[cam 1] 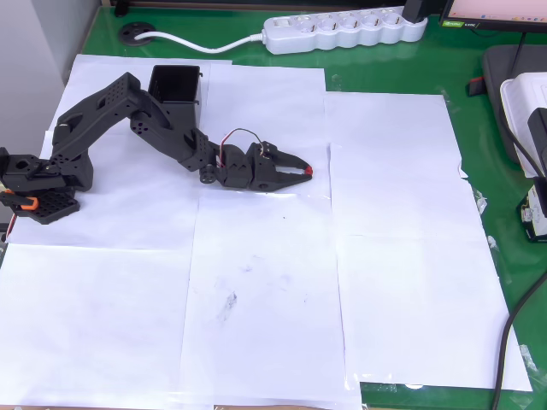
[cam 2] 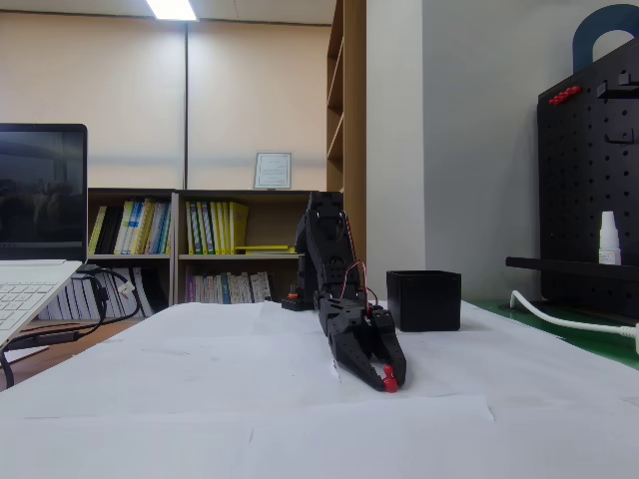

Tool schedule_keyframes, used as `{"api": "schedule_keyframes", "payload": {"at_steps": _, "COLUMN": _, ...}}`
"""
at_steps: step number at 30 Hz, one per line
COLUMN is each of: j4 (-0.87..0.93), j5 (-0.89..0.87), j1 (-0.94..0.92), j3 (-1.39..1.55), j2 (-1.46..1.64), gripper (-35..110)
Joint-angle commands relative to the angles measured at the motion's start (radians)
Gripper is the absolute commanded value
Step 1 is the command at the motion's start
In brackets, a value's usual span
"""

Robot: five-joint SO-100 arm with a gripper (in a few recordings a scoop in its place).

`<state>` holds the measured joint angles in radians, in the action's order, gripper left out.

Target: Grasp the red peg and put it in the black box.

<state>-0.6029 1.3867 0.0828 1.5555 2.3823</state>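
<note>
The red peg [cam 1: 308,172] is a tiny dark-red piece pinched at the tips of my black gripper [cam 1: 305,171], low over the white paper. In the fixed view the red peg [cam 2: 389,382] shows at the gripper [cam 2: 385,379] tips, at or just above the sheet. The jaws are shut on it. The black box [cam 1: 176,90] stands at the back left of the overhead view, behind my arm's elbow, and appears as the black box [cam 2: 423,300] behind and right of the gripper in the fixed view.
White paper sheets [cam 1: 256,282] cover a green mat. A white power strip [cam 1: 342,30] and its cable lie along the far edge. My arm's base [cam 1: 38,184] sits at the left edge. A laptop [cam 2: 30,289] stands at the left of the fixed view.
</note>
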Motion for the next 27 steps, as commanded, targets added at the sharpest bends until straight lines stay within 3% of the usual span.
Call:
{"api": "schedule_keyframes", "payload": {"at_steps": 1, "j4": 0.115, "j5": -0.034, "j1": 0.029, "j3": 0.035, "j2": -0.109, "gripper": 0}}
{"api": "schedule_keyframes", "payload": {"at_steps": 13, "j4": 0.715, "j5": -0.15, "j1": 0.014, "j3": 0.414, "j2": -0.235, "gripper": 0}}
{"api": "schedule_keyframes", "payload": {"at_steps": 19, "j4": 1.15, "j5": -0.21, "j1": 0.02, "j3": 0.753, "j2": -0.25, "gripper": 0}}
{"api": "schedule_keyframes", "payload": {"at_steps": 27, "j4": 1.433, "j5": -0.278, "j1": 0.046, "j3": 1.005, "j2": -0.311, "gripper": 0}}
